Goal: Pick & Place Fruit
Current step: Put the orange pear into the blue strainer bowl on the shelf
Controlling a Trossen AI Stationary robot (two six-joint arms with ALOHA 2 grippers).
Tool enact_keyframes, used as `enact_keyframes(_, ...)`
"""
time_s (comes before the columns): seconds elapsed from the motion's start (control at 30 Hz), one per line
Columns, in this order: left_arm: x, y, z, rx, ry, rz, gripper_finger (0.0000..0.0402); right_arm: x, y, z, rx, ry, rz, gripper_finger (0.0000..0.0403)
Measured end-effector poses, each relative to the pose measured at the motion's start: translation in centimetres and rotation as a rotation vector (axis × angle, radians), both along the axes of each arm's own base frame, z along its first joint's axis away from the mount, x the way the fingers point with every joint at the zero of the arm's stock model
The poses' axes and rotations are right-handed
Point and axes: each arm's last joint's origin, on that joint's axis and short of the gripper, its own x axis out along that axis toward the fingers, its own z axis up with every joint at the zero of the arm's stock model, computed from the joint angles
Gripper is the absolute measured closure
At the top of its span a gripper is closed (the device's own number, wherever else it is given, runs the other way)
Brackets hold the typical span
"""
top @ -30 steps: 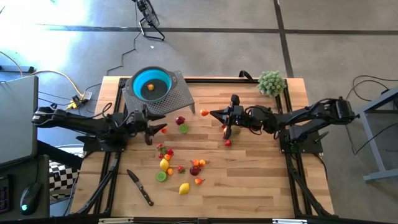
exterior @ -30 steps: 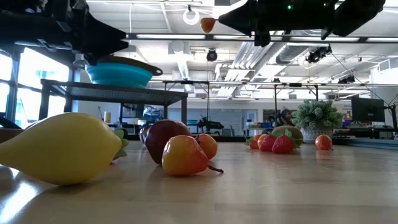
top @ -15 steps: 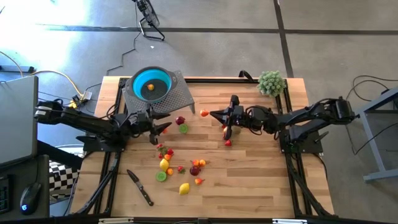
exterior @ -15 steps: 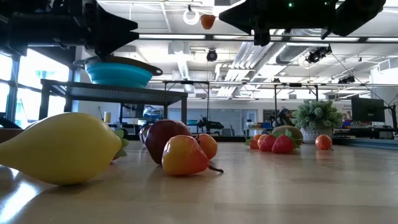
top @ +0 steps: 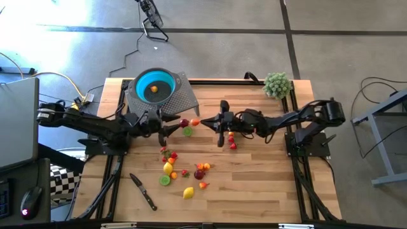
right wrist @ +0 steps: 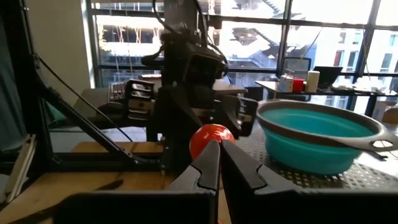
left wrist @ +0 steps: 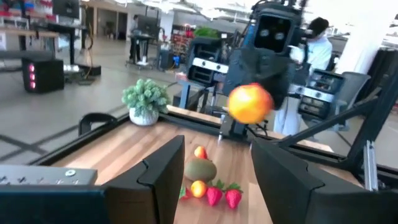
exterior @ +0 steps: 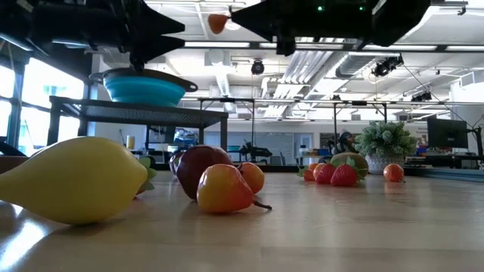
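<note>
Low view near to far: loose fruit (exterior: 223, 187) on table (top: 254, 172), right gripper (top: 198, 121) pinched on orange-red fruit (top: 194, 121) held aloft facing left gripper (top: 173, 128), fingers spread empty, teal bowl (top: 154, 86) behind.

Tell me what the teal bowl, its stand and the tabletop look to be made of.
Bowl: probably silicone or soft plastic, matte, with stepped, collapsible-looking walls. Stand: likely metal, grey, its top dotted with perforations. Tabletop: wood, planked butcher-block grain with a light sheen.
</note>
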Motion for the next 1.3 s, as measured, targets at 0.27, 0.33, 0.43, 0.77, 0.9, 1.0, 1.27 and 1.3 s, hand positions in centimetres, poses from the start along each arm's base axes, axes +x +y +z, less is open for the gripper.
enact_keyframes(0.27,0.0,1.2,0.0,-0.032,-0.01,-0.061,0.0217,0.7,0.0,0.1,-0.002,0.0,-0.006,0.0399)
enact_keyframes(0.33,0.0,1.3,0.0,-0.032,-0.01,-0.057,0.0217,0.7,-0.1,0.0,-0.002,0.003,-0.015,0.0399)
enact_keyframes(0.43,0.0,1.2,0.0,-0.03,-0.011,-0.059,0.0217,0.7,-0.1,0.0,-0.012,0.009,-0.031,0.0399)
enact_keyframes(0.77,1.1,1.1,-0.8,0.028,0.006,-0.124,0.0217,0.7,-0.1,-0.1,-0.025,0.022,-0.032,0.0399)
enact_keyframes(0.9,2.0,1.1,-1.3,0.134,-0.012,-0.129,0.0217,0.8,-0.1,-0.2,-0.027,0.032,-0.017,0.0399)
enact_keyframes(1.0,2.4,1.1,-1.5,0.169,-0.037,-0.125,0.0217,0.8,0.0,-0.3,-0.029,0.045,0.001,0.0399)
enact_keyframes(1.27,3.6,1.1,-0.9,0.163,-0.054,-0.126,0.0217,0.8,0.0,-0.4,-0.028,0.051,0.0,0.0399)
enact_keyframes(1.3,3.9,1.2,-0.8,0.16,-0.041,-0.127,0.0217,0.8,0.0,-0.4,-0.028,0.051,0.0,0.0399)
